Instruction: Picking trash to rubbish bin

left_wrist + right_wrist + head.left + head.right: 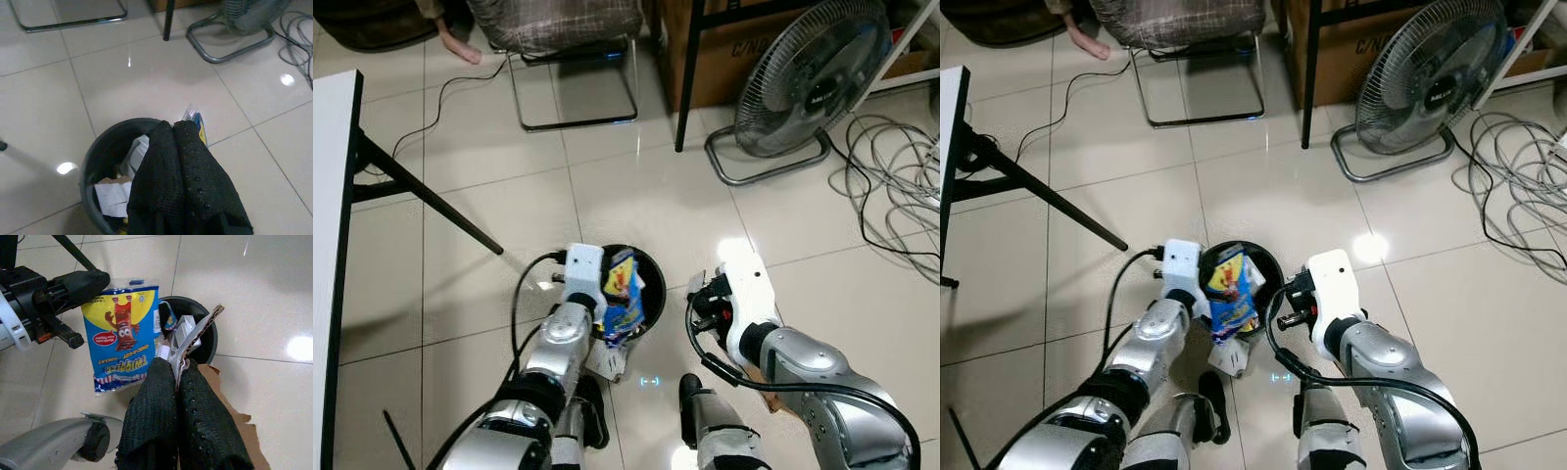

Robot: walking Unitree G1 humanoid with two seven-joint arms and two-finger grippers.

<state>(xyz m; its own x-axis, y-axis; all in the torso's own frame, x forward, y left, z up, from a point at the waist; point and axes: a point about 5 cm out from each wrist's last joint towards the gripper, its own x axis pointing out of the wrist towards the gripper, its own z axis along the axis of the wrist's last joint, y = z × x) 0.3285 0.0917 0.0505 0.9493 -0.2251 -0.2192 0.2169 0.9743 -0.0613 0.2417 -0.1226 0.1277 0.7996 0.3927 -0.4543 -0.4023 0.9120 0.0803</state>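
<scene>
A small black rubbish bin [656,282] stands on the tiled floor right in front of me, with paper and wrappers inside. My left gripper [172,125] is shut on the top edge of a blue and yellow snack packet [122,342], which hangs over the bin's near rim. My right gripper [176,366] is beside the bin on its right, shut on a torn piece of brown cardboard [201,332]. One end of the cardboard is just to the right of the bin's rim.
A crumpled white paper [607,360] lies on the floor against the bin's near side. A floor fan [813,69] and loose cables [891,186] are at the far right. A chair frame [578,98] is ahead and a black table leg [421,196] is at the left.
</scene>
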